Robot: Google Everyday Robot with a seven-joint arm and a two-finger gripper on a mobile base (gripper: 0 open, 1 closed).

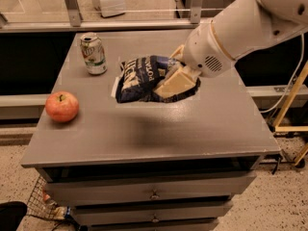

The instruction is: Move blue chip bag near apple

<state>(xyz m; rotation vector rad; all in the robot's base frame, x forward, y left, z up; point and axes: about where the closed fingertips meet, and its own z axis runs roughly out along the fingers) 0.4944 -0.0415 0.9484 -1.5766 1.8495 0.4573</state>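
Note:
The blue chip bag (139, 78), dark-blue foil with white lettering, hangs above the middle of the grey table top (144, 129), casting a shadow below. My gripper (174, 78) is shut on the bag's right side, its tan fingers (175, 83) pressed across the foil. The white arm reaches in from the upper right. The apple (62, 106), red-pink with a stem, sits near the table's left edge, well to the left of the bag and lower in the frame.
A green-and-white soda can (94, 54) stands upright at the table's back left. Drawers run below the table front. A wire basket (45, 206) sits on the floor at lower left. A yellow frame (293, 100) stands at the right.

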